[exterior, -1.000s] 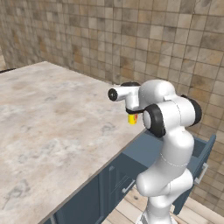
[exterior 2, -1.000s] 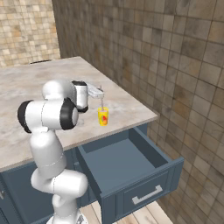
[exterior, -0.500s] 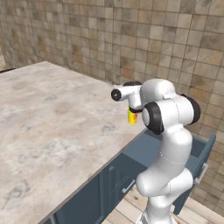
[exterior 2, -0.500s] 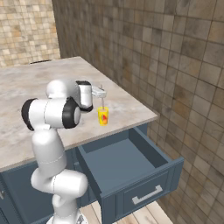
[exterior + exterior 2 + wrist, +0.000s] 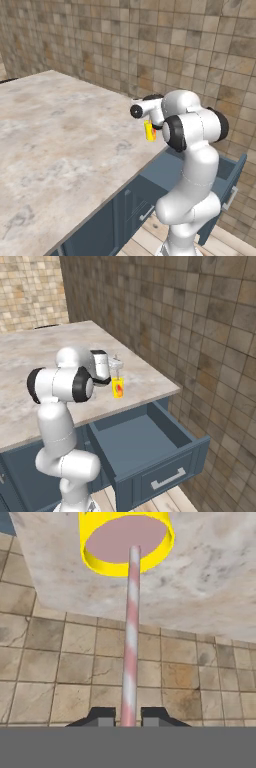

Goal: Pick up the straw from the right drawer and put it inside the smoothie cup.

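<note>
With the gripper (image 5: 127, 716) pinching the straw (image 5: 130, 637) between its fingertips, the far end reaching down into the smoothie cup (image 5: 125, 541), an early release could tip the thin straw past the rim onto the counter (image 5: 210, 587).

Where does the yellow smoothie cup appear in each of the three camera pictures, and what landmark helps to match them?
Left base view: the smoothie cup stands right of centre, partly behind the white arm, near the counter edge.
Right base view: the cup stands left of centre, near the counter edge above the open drawer.
Hand view: the cup is at top centre, seen from above.
Shared landmark: the marble counter.
</note>
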